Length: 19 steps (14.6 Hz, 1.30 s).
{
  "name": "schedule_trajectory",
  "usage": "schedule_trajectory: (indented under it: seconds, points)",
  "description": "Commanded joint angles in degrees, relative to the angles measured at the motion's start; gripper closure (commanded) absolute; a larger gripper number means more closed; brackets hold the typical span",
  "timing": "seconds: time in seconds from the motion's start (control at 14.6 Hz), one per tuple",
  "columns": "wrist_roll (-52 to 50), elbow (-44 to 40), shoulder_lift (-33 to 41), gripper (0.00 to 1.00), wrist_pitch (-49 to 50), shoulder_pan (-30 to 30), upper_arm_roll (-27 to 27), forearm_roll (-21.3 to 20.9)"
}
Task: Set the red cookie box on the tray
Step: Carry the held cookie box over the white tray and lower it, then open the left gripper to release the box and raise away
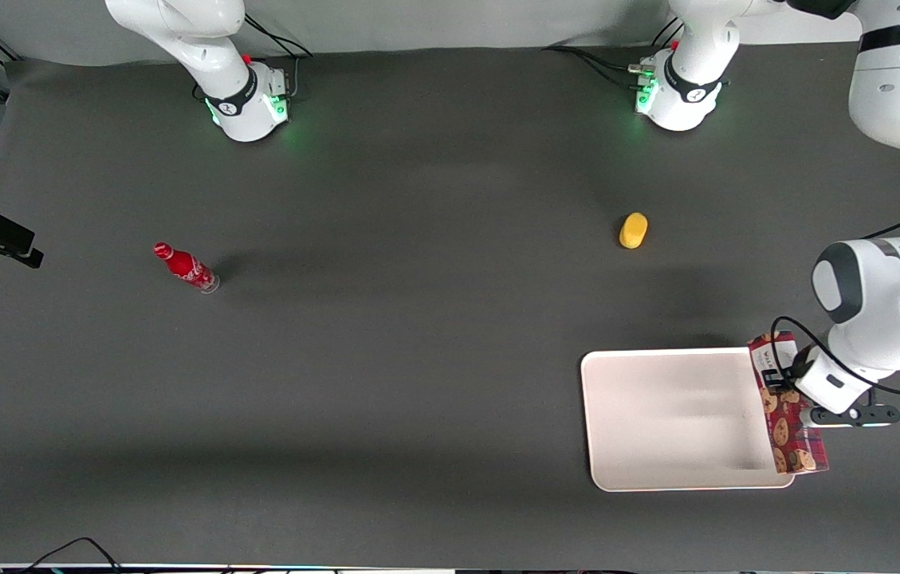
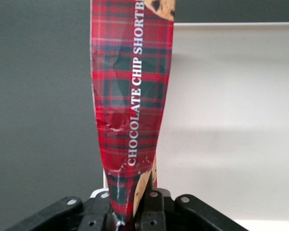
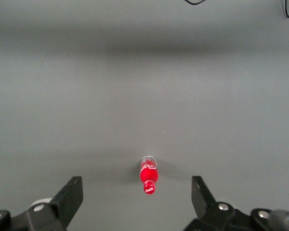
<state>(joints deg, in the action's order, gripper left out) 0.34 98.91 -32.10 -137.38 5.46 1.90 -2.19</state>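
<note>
The gripper (image 1: 776,381) holds the red cookie box (image 1: 789,422) over the tray (image 1: 673,418) edge nearest the working arm's end.

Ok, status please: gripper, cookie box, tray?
Left gripper shut on red cookie box, held at tray edge. Tray bare. Nothing in the way.

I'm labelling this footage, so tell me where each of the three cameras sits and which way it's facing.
Front view: high, facing both arm bases, looking down on the dark table; the end effector grips the long dark-red tartan cookie box at the rim of the flat cream-white tray.
Left wrist view: on the working arm, looking along the shut fingers.
Right wrist view: over the small red bottle.
Front and left wrist views share box and tray.
</note>
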Motion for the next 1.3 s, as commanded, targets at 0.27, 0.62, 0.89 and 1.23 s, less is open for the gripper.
schedule_trajectory:
  seconds: [0.27,0.62,0.89,1.23]
  points:
    - [-1.57,3.22,-3.49,1.00,-8.69,-0.28,0.04,3.33]
    - [-1.39,0.85,-5.69,1.00,-8.34,-0.28,-0.14,3.51]
    - [-1.40,-0.21,-6.84,0.07,-8.34,-0.28,-0.14,4.21]
    - [-1.48,-0.29,-4.21,0.00,-5.81,-0.10,-0.31,4.22]
